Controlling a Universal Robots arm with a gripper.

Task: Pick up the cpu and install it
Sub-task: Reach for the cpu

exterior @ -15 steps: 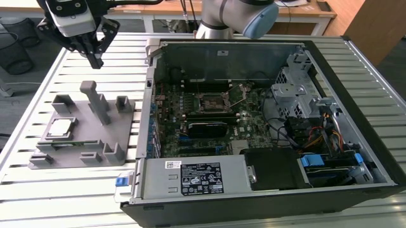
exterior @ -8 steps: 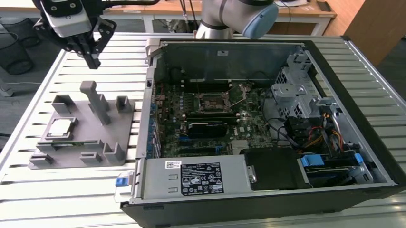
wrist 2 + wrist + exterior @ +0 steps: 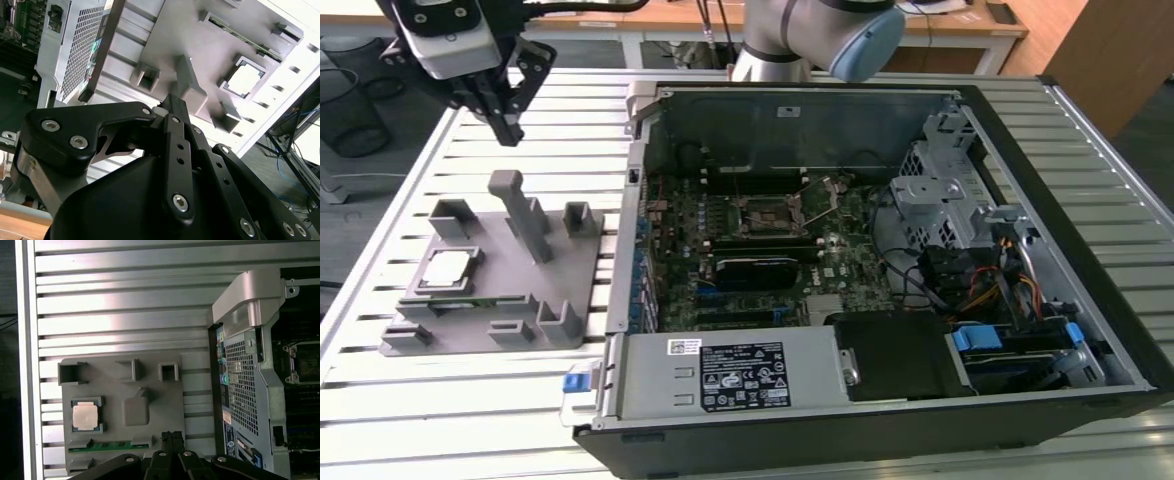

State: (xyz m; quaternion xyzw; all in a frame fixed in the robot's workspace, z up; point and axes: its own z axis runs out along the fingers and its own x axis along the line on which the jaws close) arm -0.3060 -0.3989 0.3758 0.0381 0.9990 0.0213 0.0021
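The cpu (image 3: pixel 447 268) is a small pale silver square lying flat in a recess of the grey fixture (image 3: pixel 520 300), on the exterior view's left. Both wrist views show the cpu (image 3: pixel 85 416) (image 3: pixel 245 80) seated in its pocket. My gripper (image 3: pixel 510 132) hangs well above the slatted table, behind the fixture and apart from it. Its black fingers (image 3: pixel 171 436) meet at the tips with nothing held. The dark metal-framed socket (image 3: pixel 767 215) sits on the motherboard inside the open computer case.
The open computer case (image 3: pixel 1067 150) fills the exterior view's middle and right, with its power supply (image 3: pixel 727 375) at the front. A green memory strip (image 3: pixel 110 445) lies in a fixture slot beside the cpu. Upright grey posts (image 3: pixel 520 215) rise from the fixture.
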